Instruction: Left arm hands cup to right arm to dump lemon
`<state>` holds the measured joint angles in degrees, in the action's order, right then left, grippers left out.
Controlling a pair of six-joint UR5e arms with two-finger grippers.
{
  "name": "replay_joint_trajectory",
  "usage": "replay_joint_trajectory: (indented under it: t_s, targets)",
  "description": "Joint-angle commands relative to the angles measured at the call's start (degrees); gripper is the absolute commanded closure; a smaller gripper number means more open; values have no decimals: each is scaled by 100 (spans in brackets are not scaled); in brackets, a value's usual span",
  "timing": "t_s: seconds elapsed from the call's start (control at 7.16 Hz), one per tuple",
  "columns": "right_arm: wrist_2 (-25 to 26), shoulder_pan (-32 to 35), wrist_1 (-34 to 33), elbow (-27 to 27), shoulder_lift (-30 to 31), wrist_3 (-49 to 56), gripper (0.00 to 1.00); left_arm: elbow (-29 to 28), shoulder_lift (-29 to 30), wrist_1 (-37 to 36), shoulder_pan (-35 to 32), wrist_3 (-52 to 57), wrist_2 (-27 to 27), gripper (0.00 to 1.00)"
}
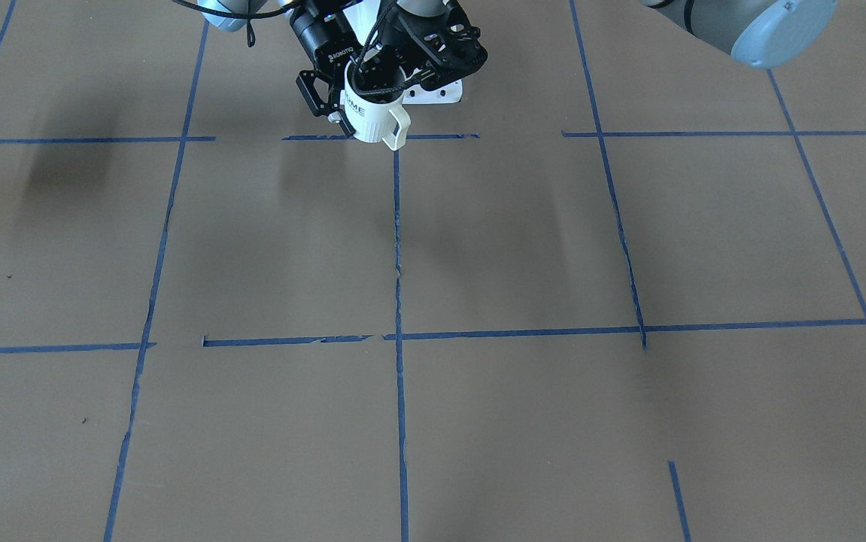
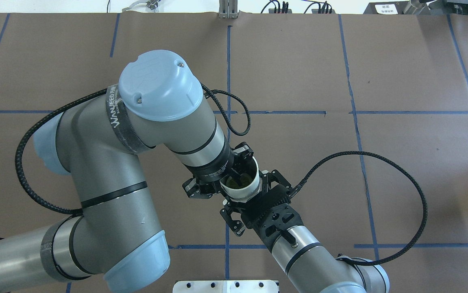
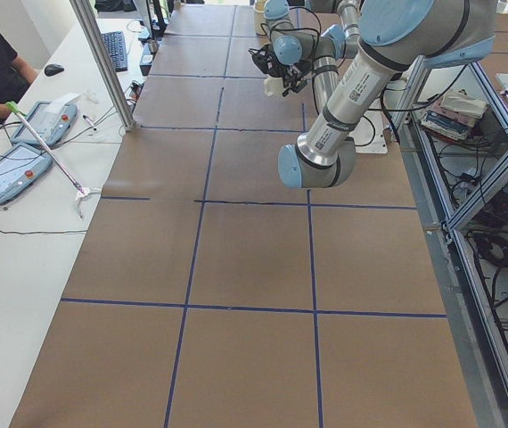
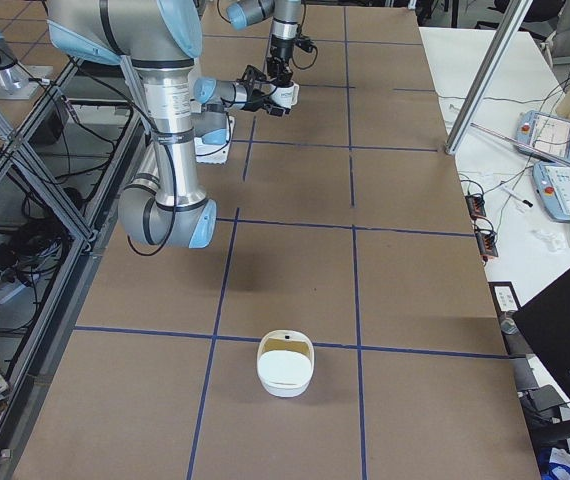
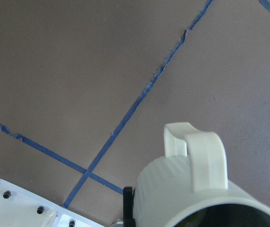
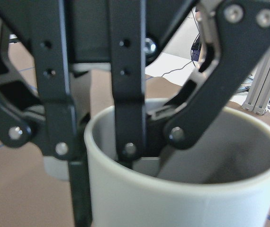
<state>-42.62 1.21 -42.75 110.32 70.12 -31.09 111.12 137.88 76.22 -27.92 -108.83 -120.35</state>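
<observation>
The cup (image 1: 369,114), a white ribbed mug with black lettering and a squared handle, hangs in the air near the robot's base. It also shows in the overhead view (image 2: 247,190). A yellow-green lemon (image 2: 234,182) lies inside it. My left gripper (image 2: 243,163) comes down from above and is shut on the cup's wall, one finger inside and one outside, as the right wrist view (image 6: 102,156) shows. My right gripper (image 2: 245,193) reaches in from the side. It is open, with a finger on each side of the cup's body.
A white basket-like container (image 4: 285,365) stands on the brown table far over on the robot's right. The white mounting plate (image 2: 225,286) lies at the robot's base, just behind the cup. Blue tape lines (image 1: 398,248) cross the table.
</observation>
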Motion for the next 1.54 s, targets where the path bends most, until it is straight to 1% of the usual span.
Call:
replay_joint_trajectory:
  t_s: [0.0,0.28,0.42,0.56,0.7,0.84,0.98,1.12,1.26,1.4]
  targets:
    - [227,-85,3,-2,36,-3,70,242,-7,-2,-38,-15,37,0]
    - [289,-94,21,-2,54,-20,74,532,-146,-28,-396,-15,29,0]
    - [446,-95,30,7,63,-55,76,942,-452,-28,-581,-15,37,0]
    - [726,-77,30,7,220,-82,78,1242,-681,-28,-792,-6,37,0]
    - [1007,-51,56,33,491,-308,79,1324,-771,-28,-942,-6,37,0]
    - [1254,10,56,34,824,-1154,82,1333,-850,-28,-952,11,37,0]
    - [1369,63,65,42,1332,-2320,95,1333,-859,-37,-952,3,37,0]
    - [1449,281,74,251,2060,-2723,97,1359,-920,-37,-952,3,37,0]
    - [1449,423,674,349,2563,-2797,98,1360,-956,-37,-952,3,46,0]
    - [1432,476,1811,298,3238,-2920,100,1360,-973,-37,-909,-6,55,0]
